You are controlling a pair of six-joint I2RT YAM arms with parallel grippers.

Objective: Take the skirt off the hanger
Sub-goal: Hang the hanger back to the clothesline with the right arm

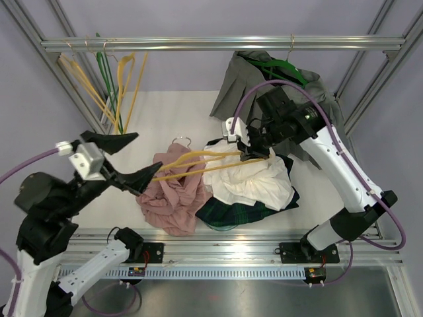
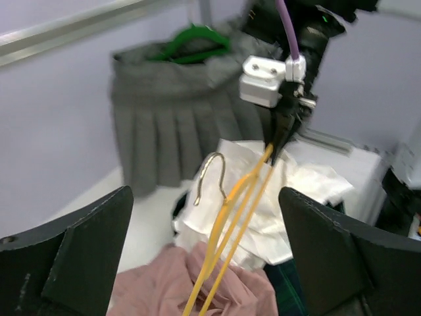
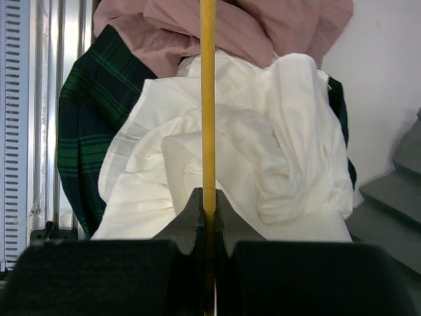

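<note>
Right gripper (image 3: 207, 205) clenched on one end of the yellow hanger (image 1: 198, 160). Left gripper (image 1: 147, 153) spread wide, holding nothing, just beside the pink skirt (image 1: 173, 198). Skirt lies heaped on the table (image 1: 165, 119) with the hanger's other end in the air above it. Step: freeing skirt from hanger, looks done. Next likely needs the empty hanger put back on the rail. No readable writing

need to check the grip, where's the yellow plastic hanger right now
In the top view the yellow plastic hanger spans mid-table over the crumpled pink skirt and white garment, one end pinched in the right gripper.
</note>
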